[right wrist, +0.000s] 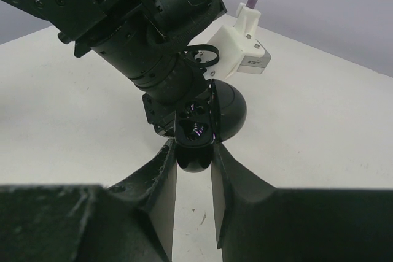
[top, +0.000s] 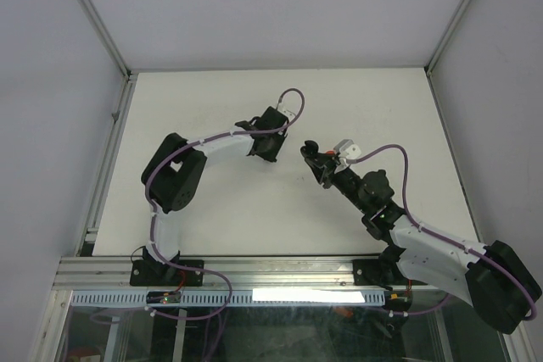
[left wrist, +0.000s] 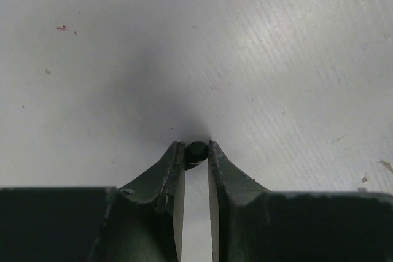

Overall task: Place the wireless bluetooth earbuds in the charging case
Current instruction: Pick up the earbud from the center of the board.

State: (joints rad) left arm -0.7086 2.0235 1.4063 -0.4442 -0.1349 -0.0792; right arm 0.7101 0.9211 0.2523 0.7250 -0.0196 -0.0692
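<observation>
1. As the left gripper [left wrist: 196,146] is seen all but shut, its tips pinched on a small black earbud [left wrist: 196,155] lying low against the table [left wrist: 276,59], the step in hand is judged to be lifting that bud towards the case.
2. The right gripper [right wrist: 193,148] is closed on the charging case [right wrist: 196,162], a glossy black rounded body held above the table near its middle, just right of the left gripper.
3. The lift is best made straight up and slowly. Only the very tips have hold of the bud, so a sideways drag could roll it out.
4. The bud should then be carried over the case and turned to match its well. The case is best held level by the right arm, and the pinch let go only once the bud is seated.
5. The pinch itself is shown by the left wrist view alone. In the top view the bud is hidden beneath the end of the left arm [top: 265,137].
6. The hold on the case is shown clearly only by the right wrist view, where the left arm is also seen close behind it. Whether the lid stands open cannot be settled, as black parts overlap there.
7. The top view shows the two grippers near each other at mid-table, the left one slightly farther.
</observation>
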